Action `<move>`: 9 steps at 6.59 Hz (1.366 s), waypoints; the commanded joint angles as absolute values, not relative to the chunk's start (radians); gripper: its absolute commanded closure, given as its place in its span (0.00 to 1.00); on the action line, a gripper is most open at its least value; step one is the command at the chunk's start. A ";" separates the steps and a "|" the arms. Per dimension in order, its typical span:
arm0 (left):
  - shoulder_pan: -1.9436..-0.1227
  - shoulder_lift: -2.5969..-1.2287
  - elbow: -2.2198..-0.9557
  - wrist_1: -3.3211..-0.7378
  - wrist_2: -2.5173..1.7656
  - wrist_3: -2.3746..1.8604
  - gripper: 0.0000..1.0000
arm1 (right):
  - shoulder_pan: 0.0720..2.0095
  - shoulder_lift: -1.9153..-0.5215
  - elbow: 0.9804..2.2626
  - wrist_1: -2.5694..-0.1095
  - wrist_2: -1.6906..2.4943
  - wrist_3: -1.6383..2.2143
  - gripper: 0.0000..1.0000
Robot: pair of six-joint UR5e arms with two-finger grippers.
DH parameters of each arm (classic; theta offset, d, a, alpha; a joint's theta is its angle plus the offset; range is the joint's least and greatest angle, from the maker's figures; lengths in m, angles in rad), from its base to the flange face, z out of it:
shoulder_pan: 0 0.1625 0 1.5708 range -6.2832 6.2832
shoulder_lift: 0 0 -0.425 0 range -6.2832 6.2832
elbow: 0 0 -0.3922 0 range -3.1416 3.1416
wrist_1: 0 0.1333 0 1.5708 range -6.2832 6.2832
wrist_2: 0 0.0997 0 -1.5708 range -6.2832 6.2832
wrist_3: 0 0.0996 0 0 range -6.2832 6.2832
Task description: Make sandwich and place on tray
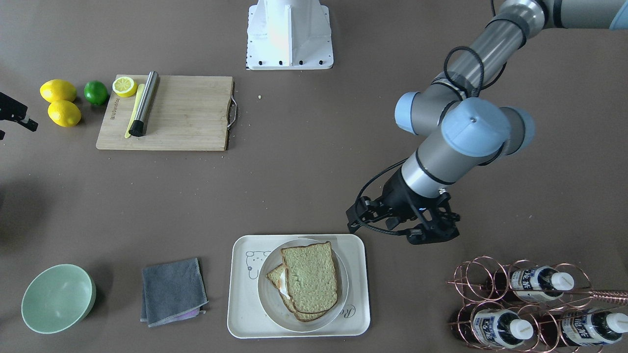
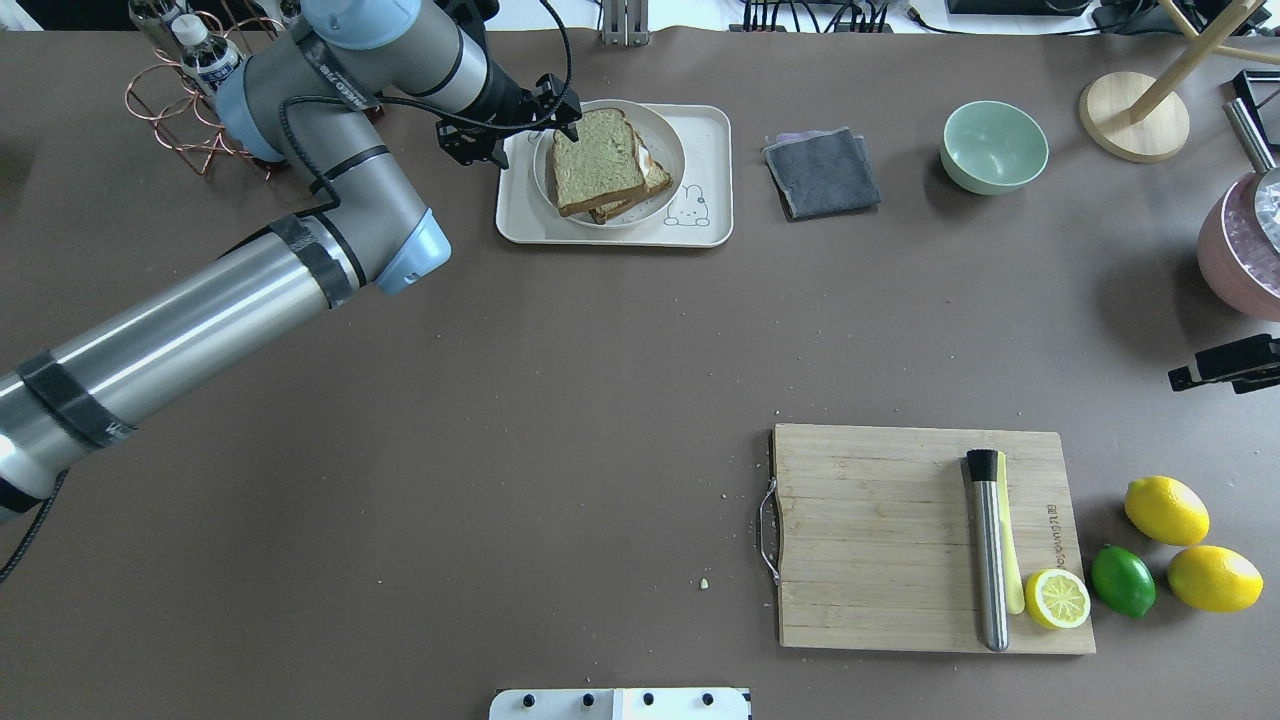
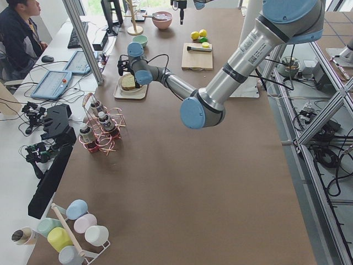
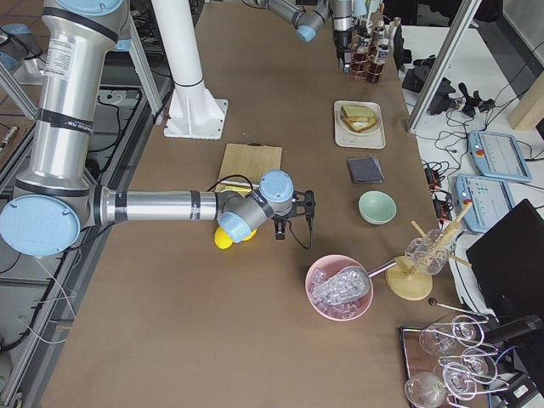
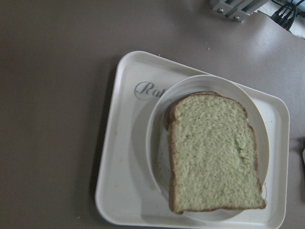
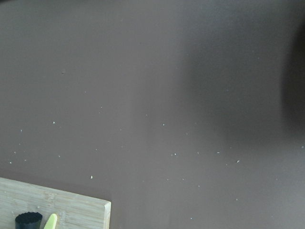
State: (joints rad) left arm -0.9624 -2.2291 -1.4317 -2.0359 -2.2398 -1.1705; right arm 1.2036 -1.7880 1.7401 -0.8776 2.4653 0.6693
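The sandwich (image 1: 310, 279) lies on a round white plate (image 1: 267, 294) that sits on the cream tray (image 1: 240, 314) with the bear drawing. Its top slice sits askew over the lower slice, and a bit of egg white (image 1: 283, 287) shows at the edge. It also shows in the overhead view (image 2: 598, 160) and the left wrist view (image 5: 212, 152). My left gripper (image 1: 402, 228) hovers beside the tray's edge, apart from the sandwich; it looks open and holds nothing. My right gripper (image 2: 1215, 370) is far off at the table's side, open and empty.
A copper rack of bottles (image 1: 530, 304) stands close to my left gripper. A grey cloth (image 2: 822, 172) and a green bowl (image 2: 994, 146) lie beside the tray. The wooden cutting board (image 2: 880, 530) bears a steel tool (image 2: 988, 550) and a lemon half (image 2: 1057, 598); lemons and a lime lie beside it.
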 commanded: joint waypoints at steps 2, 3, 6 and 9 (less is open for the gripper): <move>-1.136 -1.934 -1.820 -1.590 -2.263 -0.577 0.02 | 1.381 -1.779 1.735 -1.142 2.433 0.255 0.00; -1.210 -1.811 -1.844 -1.592 -2.266 -0.405 0.02 | 1.443 -1.754 1.735 -1.295 2.374 0.088 0.00; -1.409 -1.614 -1.887 -1.588 -2.279 -0.039 0.02 | 1.591 -1.675 1.709 -1.572 2.310 -0.205 0.00; -1.416 -1.608 -1.885 -1.588 -2.279 -0.032 0.02 | 1.591 -1.664 1.715 -1.572 2.319 -0.201 0.00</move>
